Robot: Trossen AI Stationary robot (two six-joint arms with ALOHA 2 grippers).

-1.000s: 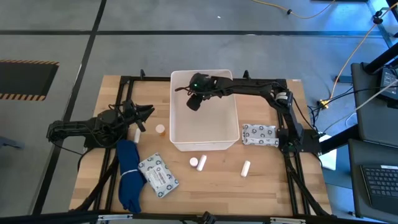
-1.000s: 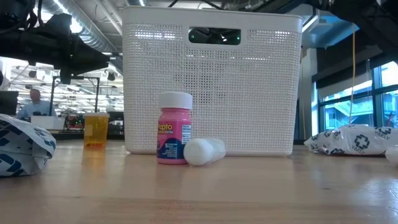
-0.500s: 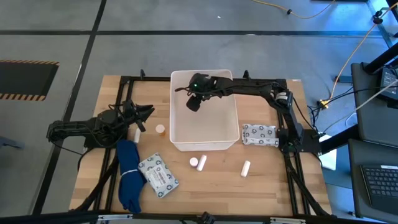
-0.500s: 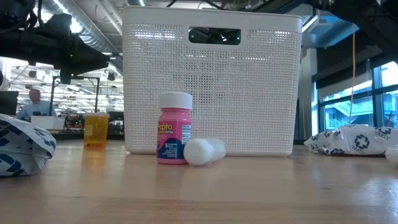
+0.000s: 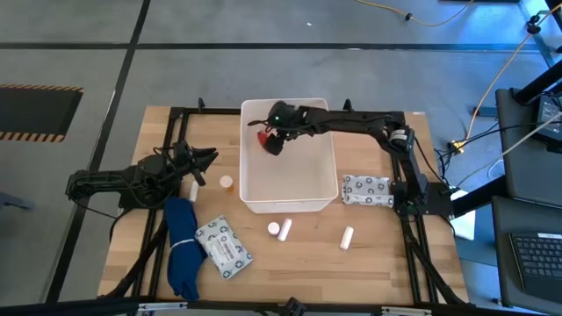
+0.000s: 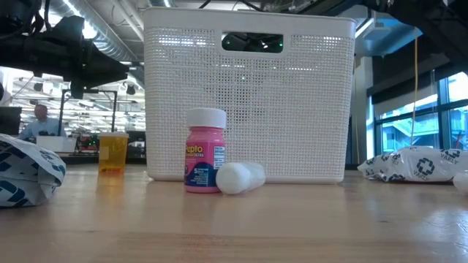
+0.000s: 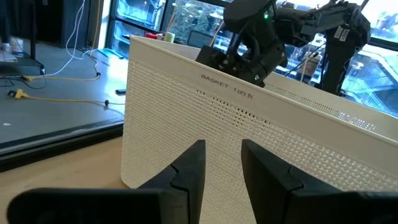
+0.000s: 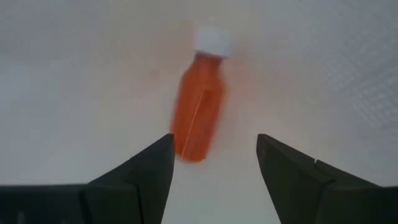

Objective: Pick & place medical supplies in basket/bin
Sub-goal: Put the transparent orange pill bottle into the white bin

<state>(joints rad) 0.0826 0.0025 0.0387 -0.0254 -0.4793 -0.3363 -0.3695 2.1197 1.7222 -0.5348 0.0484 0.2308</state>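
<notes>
While over basket [image 5: 290, 204], right gripper [image 8: 214, 163] open, red bottle [image 8: 198, 106] loose.

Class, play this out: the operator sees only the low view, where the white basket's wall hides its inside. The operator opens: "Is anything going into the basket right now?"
Observer: Yes. The right claw is over the basket, fingers apart, and a red bottle with a white cap is free beyond them.
Operator: Where is the left arm?
Observer: The left claw waits beside the basket's left wall, carrying nothing.
Operator: What lies to the left of my camera?
Observer: A blue cloth beside a printed packet.
</notes>
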